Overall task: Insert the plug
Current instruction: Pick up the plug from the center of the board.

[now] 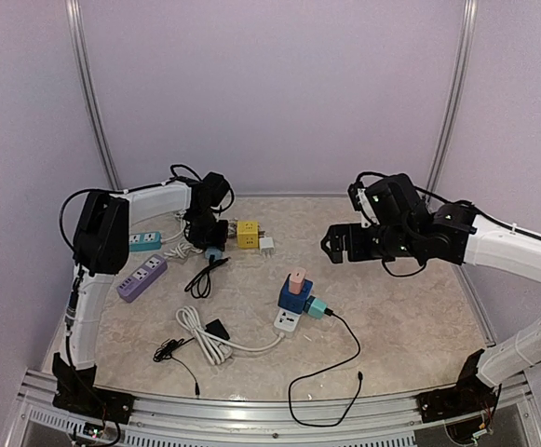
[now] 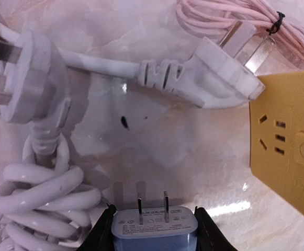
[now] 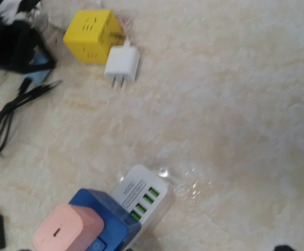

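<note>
The left gripper (image 2: 155,234) clamps a pale blue plug (image 2: 154,224), its prongs pointing ahead over the tabletop (image 2: 183,151); the yellow socket cube (image 2: 288,151) lies just ahead to the right, apart from the prongs; the right gripper (image 1: 330,244) hangs spread wide, empty.

The left arm (image 1: 102,233) rises from its base, bends at the elbow and reaches right. The left gripper (image 1: 212,248) points down, its 2 fingers (image 2: 100,234) clamped on a plug (image 2: 154,226). The right arm (image 1: 512,247) stretches left, and the right gripper (image 1: 329,244) points left, its jaws unclear.
</note>
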Robot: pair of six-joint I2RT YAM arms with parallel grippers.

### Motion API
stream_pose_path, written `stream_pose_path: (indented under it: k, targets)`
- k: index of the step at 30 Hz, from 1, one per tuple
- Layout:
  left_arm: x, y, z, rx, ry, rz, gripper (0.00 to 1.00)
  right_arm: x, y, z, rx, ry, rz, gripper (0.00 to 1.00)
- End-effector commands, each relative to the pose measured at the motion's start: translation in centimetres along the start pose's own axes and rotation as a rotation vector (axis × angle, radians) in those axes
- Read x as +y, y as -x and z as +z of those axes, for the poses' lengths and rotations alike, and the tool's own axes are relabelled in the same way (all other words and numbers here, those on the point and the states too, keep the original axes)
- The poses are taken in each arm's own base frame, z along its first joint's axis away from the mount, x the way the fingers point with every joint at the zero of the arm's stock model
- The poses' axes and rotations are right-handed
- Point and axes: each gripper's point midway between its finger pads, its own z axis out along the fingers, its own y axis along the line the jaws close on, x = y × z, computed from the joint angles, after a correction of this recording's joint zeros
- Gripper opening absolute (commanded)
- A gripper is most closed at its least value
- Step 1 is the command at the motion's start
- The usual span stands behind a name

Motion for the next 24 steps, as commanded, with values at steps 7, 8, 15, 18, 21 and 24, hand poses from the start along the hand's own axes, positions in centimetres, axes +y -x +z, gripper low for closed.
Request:
stream_pose_path:
  k: [7,8,15,18,21,24]
  targets:
    - [-0.7,7.9,-24.6,-0.429,-0.172,0.080,0.00,1.9,9.4,-6.5,-0.432,0.004,0.030,0.95]
    - [-1.3,8.4,-27.6,-0.491,-0.207,0.085,0.00,3.3,10.6,-7.3,-0.509,0.039,0.036,0.94]
    - [-7.2,6.5,-40.9,-0.711,-0.504,0.115,0.00,14.3,15.2,-12.8,-0.951,0.245,-0.040,0.94]
    - [-9.3,3.9,-45.2,-0.777,-0.586,0.216,0.00,18.6,15.7,-14.2,-1.048,0.296,-0.119,0.95]
    - [-10.9,0.9,-46.4,-0.781,-0.616,0.304,0.00,21.4,14.7,-15.0,-1.106,0.370,-0.159,0.96]
    - [-12.5,-0.4,-46.8,-0.773,-0.697,0.279,0.00,22.1,13.5,-15.0,-1.150,0.383,-0.152,0.96]
